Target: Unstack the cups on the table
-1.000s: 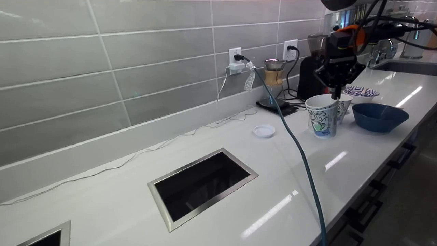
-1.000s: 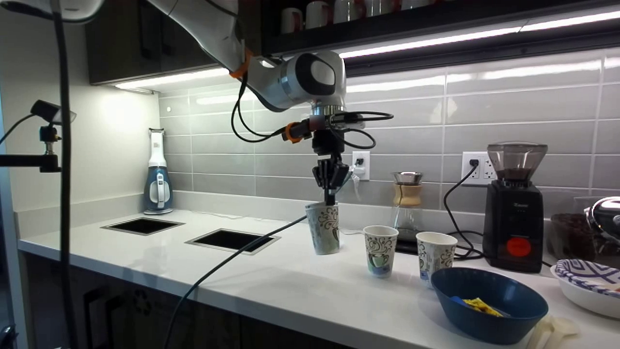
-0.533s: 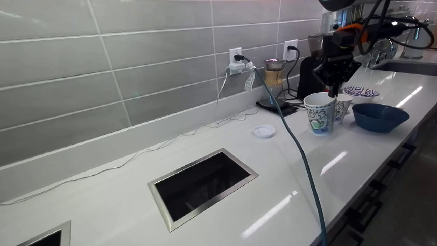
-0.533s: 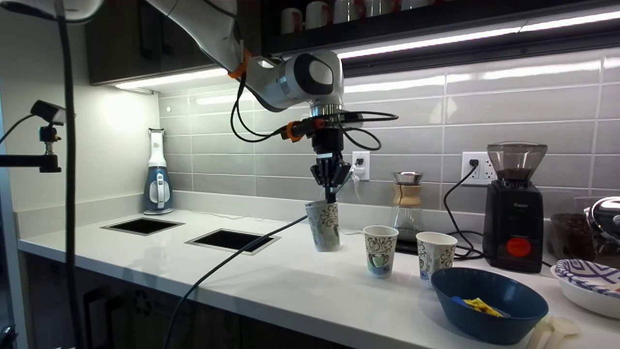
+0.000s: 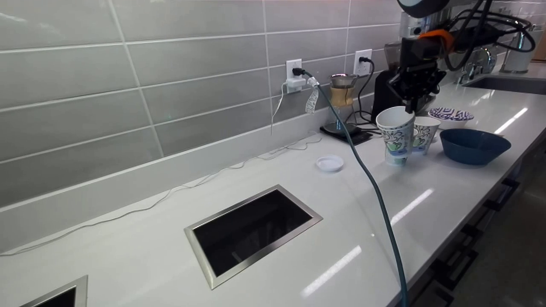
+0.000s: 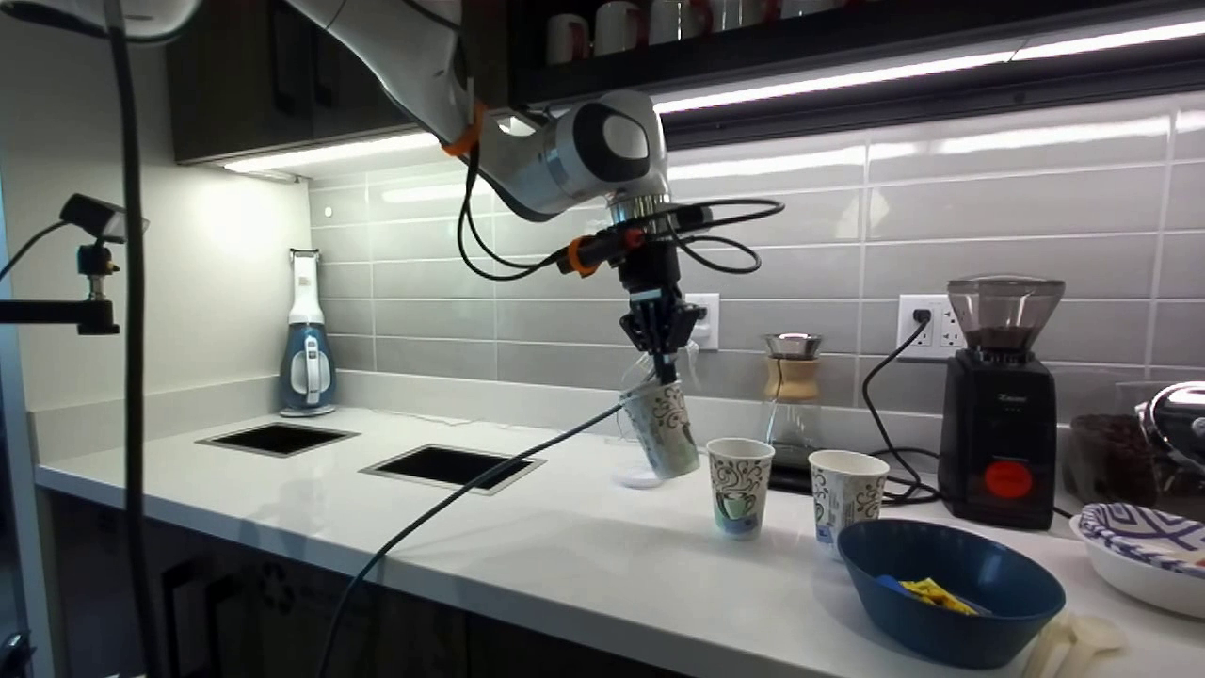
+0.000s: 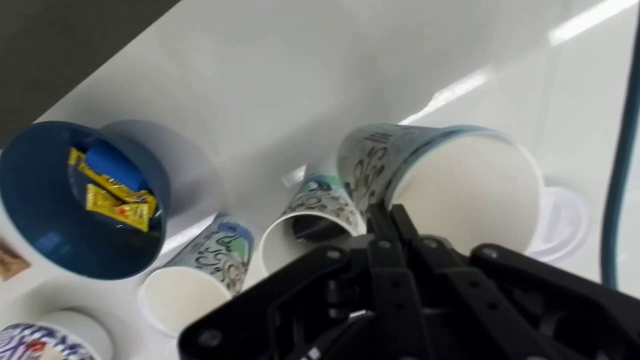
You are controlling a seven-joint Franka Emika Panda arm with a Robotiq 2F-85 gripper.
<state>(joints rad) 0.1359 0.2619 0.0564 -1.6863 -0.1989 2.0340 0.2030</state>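
Note:
My gripper [image 6: 666,371] is shut on the rim of a white patterned cup stack [image 6: 662,431]. In the wrist view the fingertips [image 7: 391,212] pinch its wall, one inside and one outside. A double rim line on the held stack [image 7: 465,195] suggests nested cups; how many is hidden. The stack hangs tilted above the white table [image 6: 584,556]. Two like cups stand apart: a nearer cup [image 6: 740,490] just right of the held stack, and a farther cup [image 6: 847,494] by the blue bowl. In an exterior view the held stack [image 5: 396,134] partly covers one standing cup.
A dark blue bowl [image 6: 951,593] holds yellow packets. A patterned bowl [image 5: 451,117], coffee grinder [image 6: 998,424] and glass coffee maker [image 6: 793,395] stand nearby. A white lid [image 5: 329,163] lies on the counter. A teal cable [image 5: 379,192] crosses it. Rectangular cut-outs [image 5: 254,232] have metal frames.
The held stack has been raised and moved a little toward the standing cups. It has gone from nearly upright to clearly tilted, with the wrist tilting too. The standing cups have not moved.

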